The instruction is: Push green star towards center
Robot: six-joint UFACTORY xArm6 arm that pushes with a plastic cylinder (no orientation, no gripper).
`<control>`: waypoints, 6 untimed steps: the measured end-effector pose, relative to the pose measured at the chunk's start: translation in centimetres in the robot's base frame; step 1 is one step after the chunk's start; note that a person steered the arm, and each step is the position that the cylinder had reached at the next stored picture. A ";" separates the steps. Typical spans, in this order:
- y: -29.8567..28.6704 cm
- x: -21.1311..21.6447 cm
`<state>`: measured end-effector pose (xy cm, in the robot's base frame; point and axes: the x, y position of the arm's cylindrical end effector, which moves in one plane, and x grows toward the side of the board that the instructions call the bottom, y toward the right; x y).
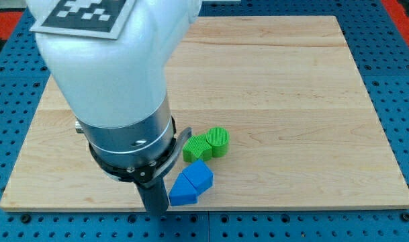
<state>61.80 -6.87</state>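
Observation:
The green star lies on the wooden board, below and a little left of the board's middle. A green round block touches it on its right. Two blue blocks lie just below the star, an upper one and a lower one, touching each other. My dark rod comes down from the big white and grey arm at the view's left. My tip sits at the board's bottom edge, just left of the lower blue block and below-left of the green star, apart from the star.
The arm's body hides much of the board's left half. A blue perforated table surrounds the board. The board's bottom edge runs right beside my tip.

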 end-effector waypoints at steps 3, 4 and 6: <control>4.6 -2.7; 6.1 -4.5; 5.5 -5.6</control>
<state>56.20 -1.37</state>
